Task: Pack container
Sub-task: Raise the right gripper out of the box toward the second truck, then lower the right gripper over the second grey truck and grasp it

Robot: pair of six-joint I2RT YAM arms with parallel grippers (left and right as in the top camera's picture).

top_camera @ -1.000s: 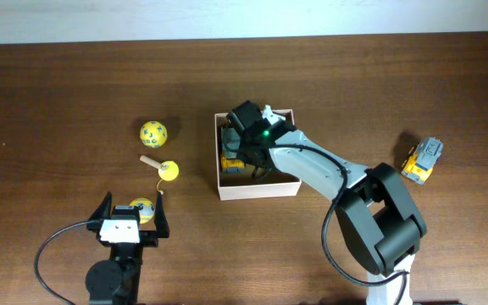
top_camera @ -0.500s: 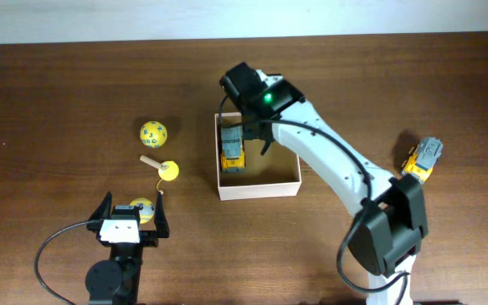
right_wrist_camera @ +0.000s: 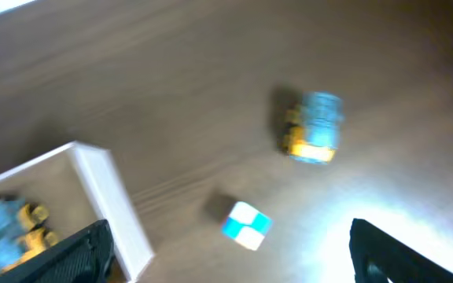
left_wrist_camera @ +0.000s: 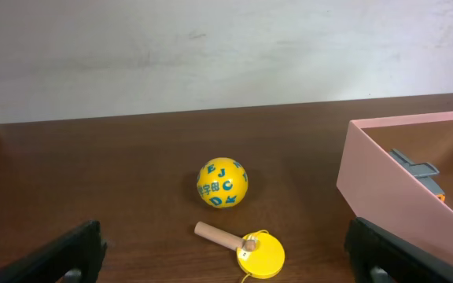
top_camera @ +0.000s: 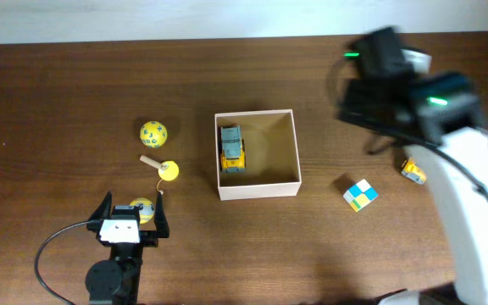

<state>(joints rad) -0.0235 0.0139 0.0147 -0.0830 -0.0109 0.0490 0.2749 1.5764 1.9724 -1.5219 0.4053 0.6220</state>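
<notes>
The container [top_camera: 259, 189] is a shallow white-walled box with a tan inside, at mid-table. A yellow and grey toy truck [top_camera: 231, 148] lies along its left wall. My right gripper [top_camera: 381, 100] is blurred, high above the table to the container's right. In the right wrist view it [right_wrist_camera: 230, 259] is open and holds nothing. Far below it lie a blue and white cube [right_wrist_camera: 246, 224], a second truck [right_wrist_camera: 313, 137] and the container's corner [right_wrist_camera: 104, 196]. My left gripper [top_camera: 133, 206] rests open at the front left, with a small yellow ball [top_camera: 142, 208] on the table below it.
A yellow lettered ball [top_camera: 152, 132] and a yellow disc with a wooden handle [top_camera: 163, 168] lie left of the container. The cube [top_camera: 360, 194] and the second truck [top_camera: 413, 170] lie right of it. The left wrist view shows the ball [left_wrist_camera: 222, 182], the disc [left_wrist_camera: 258, 253] and the container wall [left_wrist_camera: 392, 200].
My right gripper has opened, left the truck in the container, and swung up and away to the right. The cube now shows. The left arm has not moved.
</notes>
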